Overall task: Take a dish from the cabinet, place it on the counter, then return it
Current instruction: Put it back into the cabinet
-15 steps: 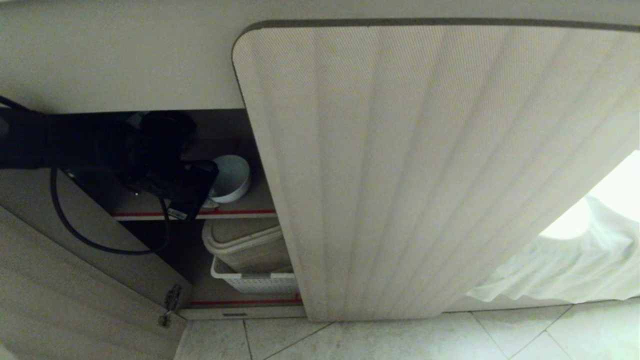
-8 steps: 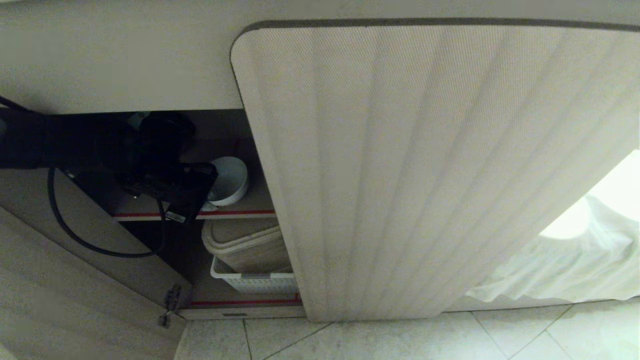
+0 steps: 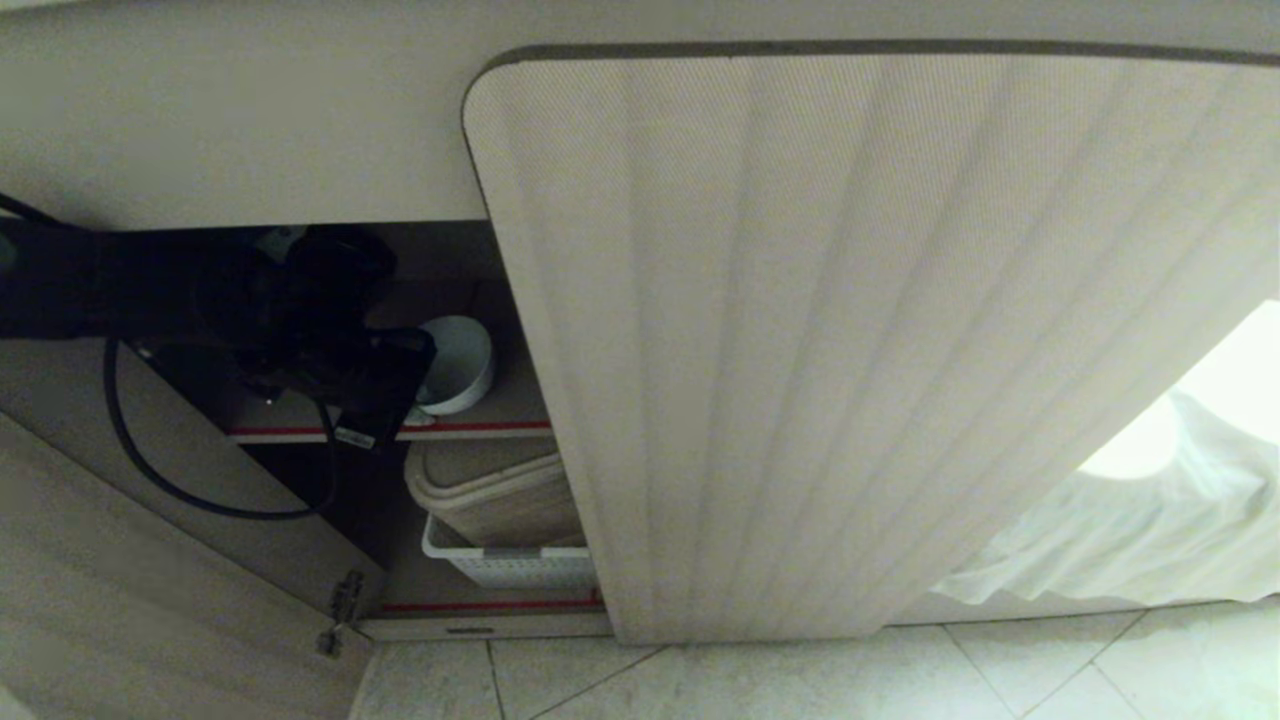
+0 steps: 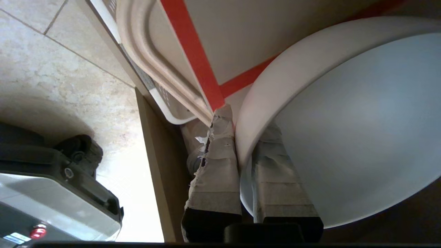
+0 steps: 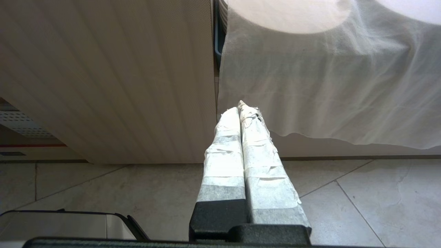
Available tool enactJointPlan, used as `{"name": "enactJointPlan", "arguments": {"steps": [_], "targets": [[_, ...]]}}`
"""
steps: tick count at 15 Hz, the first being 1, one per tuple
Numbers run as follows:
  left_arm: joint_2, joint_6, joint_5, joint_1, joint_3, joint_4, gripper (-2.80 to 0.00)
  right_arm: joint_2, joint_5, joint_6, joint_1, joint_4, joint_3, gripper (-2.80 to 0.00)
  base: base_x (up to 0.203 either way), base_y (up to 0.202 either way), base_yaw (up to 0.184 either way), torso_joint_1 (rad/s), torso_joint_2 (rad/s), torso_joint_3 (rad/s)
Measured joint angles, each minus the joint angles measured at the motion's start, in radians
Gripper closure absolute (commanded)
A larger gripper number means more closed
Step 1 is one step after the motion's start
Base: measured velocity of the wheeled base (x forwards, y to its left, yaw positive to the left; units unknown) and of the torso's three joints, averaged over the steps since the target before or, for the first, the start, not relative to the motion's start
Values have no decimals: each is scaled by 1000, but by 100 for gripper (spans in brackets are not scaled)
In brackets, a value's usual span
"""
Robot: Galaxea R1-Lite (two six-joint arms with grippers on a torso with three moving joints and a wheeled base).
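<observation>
Dim, soft; bright glare at right.

floor: pale marbled tile floor (image 3: pixel 800 670) with thin grout lines | drape: white cloth (image 3: pixel 1130 520) hanging at right | light: bright glare above cloth

White perforated plastic basket (image 3: pixel 510 565) sits on the lower shelf, below & just past the tips of the left fingers (image 4: pixel 220 165). Beige rounded-corner plastic tray w/ raised rim (image 3: pixel 495 495) stands tilted in the basket, its upper edge nearest those fingers; the basket's bottom is hidden. Thin white wrinkled cloth (image 5: pixel 327 86) hangs straight ahead of the right fingers (image 5: pixel 255 144), well beyond the tips, with its hem loose above the floor. Pale marbled floor tiles w/ thin grout lines (image 5: pixel 361 199) lie under the right fingers & run on beneath the cloth.
</observation>
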Motion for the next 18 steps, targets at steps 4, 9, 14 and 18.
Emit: {"name": "enactJointPlan", "arguments": {"steps": [4,9,14,18], "targets": [[-33,1,25,-37,81,8,0,0,0,0,0,0,0,0,0,0,0,0,0,0],[-64,7,42,-53,158,9,0,0,0,0,0,0,0,0,0,0,0,0,0,0],[-71,5,71,-58,180,-7,0,0,0,0,0,0,0,0,0,0,0,0,0,0],[-89,7,80,-60,237,-71,0,0,0,0,0,0,0,0,0,0,0,0,0,0]]}}
